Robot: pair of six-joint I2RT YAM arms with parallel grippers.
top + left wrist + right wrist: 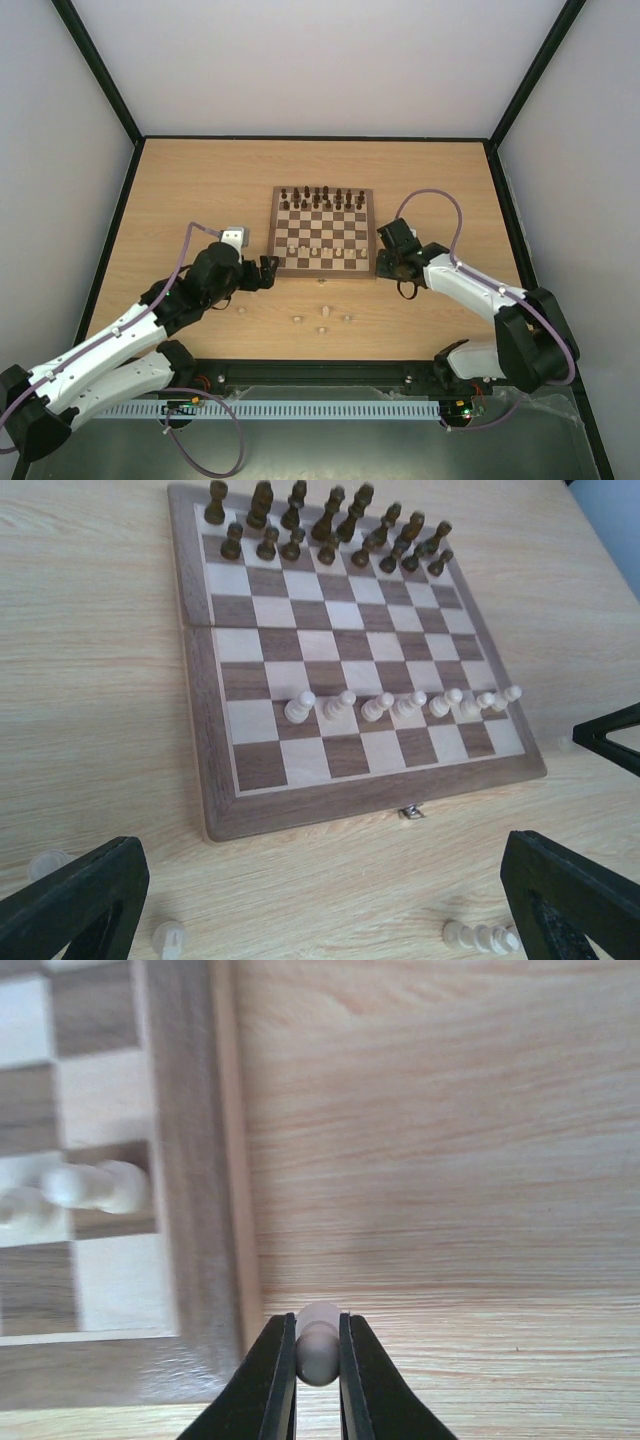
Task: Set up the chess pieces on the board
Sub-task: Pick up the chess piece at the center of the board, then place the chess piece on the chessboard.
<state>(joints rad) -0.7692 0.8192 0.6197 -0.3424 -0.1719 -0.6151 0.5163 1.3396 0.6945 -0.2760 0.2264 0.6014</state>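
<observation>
The board (322,272) lies mid-table, with dark pieces on its two far rows. A row of several pale pawns (404,704) stands on its second near row. My right gripper (318,1352) is shut on a pale pawn (318,1332), just off the board's near right corner (190,1260), above the table. In the top view the right gripper (385,264) is at the board's right edge. My left gripper (320,915) is open and empty, high over the table before the board's near left corner (268,272). Loose pale pieces (322,318) lie in front of the board.
In the left wrist view a pale piece lies on its side (482,938) near the right finger, and two more (168,937) (45,862) are near the left finger. A metal clasp (410,811) sticks out of the board's near edge. Walls enclose the table.
</observation>
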